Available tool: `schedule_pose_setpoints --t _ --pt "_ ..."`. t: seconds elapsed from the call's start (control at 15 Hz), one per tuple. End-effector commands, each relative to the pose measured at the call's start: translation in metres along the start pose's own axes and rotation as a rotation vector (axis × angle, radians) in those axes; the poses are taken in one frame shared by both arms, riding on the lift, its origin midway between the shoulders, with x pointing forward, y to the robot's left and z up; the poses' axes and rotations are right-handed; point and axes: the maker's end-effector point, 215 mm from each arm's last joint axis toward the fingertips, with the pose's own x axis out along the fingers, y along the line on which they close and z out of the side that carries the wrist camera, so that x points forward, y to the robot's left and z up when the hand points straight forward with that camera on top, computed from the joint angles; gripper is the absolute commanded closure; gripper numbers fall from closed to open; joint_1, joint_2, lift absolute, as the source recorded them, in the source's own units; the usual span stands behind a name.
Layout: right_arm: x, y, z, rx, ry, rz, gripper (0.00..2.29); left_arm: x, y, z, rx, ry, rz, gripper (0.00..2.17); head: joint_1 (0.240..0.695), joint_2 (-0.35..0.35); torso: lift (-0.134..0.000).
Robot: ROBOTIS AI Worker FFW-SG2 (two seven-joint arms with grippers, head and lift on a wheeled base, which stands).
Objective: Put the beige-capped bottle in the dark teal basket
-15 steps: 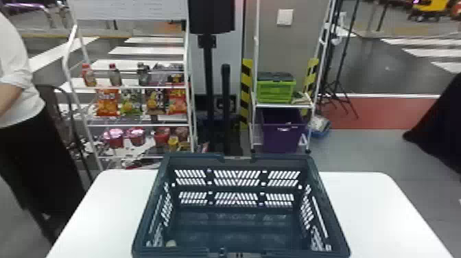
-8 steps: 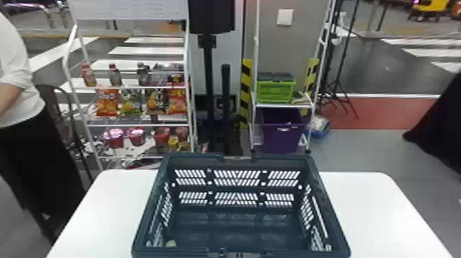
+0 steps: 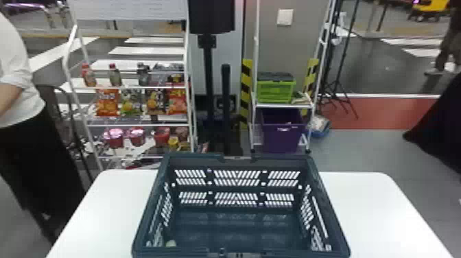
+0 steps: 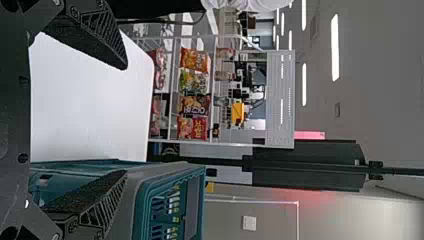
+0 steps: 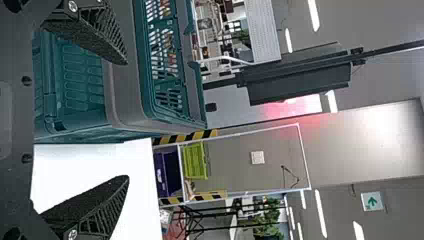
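Head view first: beyond the dark teal basket (image 3: 195,157), off to its left, a white rack (image 3: 137,87) holds small bottles (image 3: 115,76), snack bags (image 3: 107,104) and pink-lidded cups (image 3: 114,139). White table (image 3: 99,212) spreads out on the basket's left. Left wrist view has the left gripper (image 4: 125,120) near the basket's left side, fingers spread wide with nothing between them. Inside the basket, by its near left corner, sits a small, round, pale beige top (image 3: 170,243); it looks like the bottle's cap, though the body beneath can't be made out. Straight behind the basket stands a black post (image 3: 208,85), then, behind and a bit right, a green crate (image 3: 274,91) above a purple bin (image 3: 279,139). Right wrist view puts the right gripper (image 5: 127,120) near the basket's right side, its fingers well apart and empty too.
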Motion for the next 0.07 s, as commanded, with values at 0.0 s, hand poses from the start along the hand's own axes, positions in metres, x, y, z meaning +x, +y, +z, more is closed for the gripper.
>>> schedule_pose_setpoints --t 0.0 --pt "-0.0010 0.0004 -0.0008 0.001 0.002 0.000 0.08 0.0001 -0.0008 0.0000 0.000 0.000 -0.003 0.14 0.499 0.000 0.000"
